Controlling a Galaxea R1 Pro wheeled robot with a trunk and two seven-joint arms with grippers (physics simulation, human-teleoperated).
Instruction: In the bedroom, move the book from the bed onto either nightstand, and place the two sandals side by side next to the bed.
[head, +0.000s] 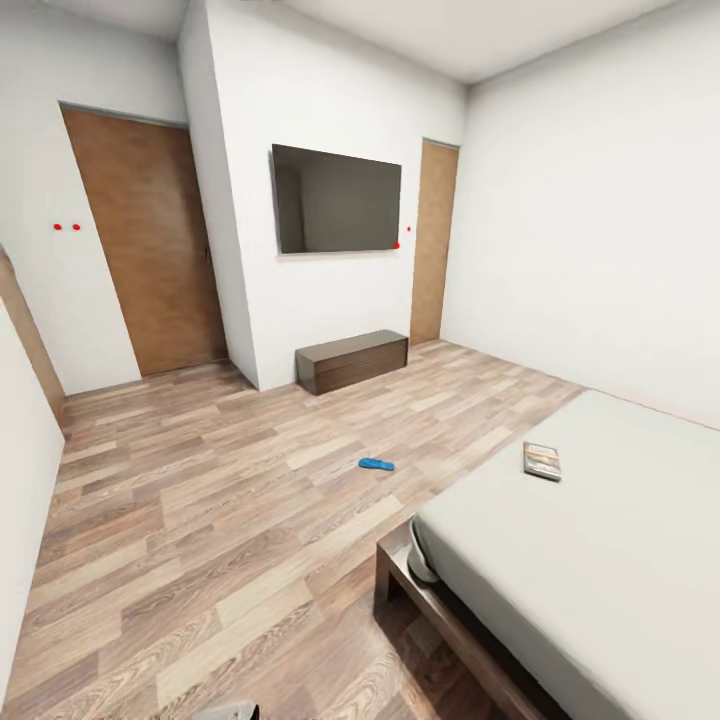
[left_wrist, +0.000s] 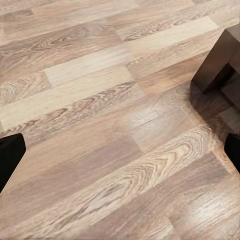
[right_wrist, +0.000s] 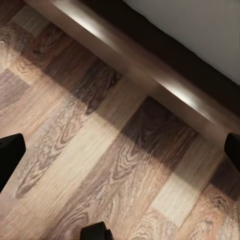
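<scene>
Bed (head: 600, 520) corner sits lower right with the book (head: 542, 460) on it, 1 blue sandal (head: 377, 464) mid-floor, both pincers spread apart over planks.

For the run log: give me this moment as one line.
phase: approaching bed | book: on mattress | one blue sandal: on floor, away from bed | left hand: open, empty | right hand: open, empty

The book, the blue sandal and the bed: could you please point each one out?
book (head: 542, 460), head view, middle of its cover.
blue sandal (head: 376, 464), head view, middle of its sole.
bed (head: 600, 540), head view, bare mattress top.
</scene>
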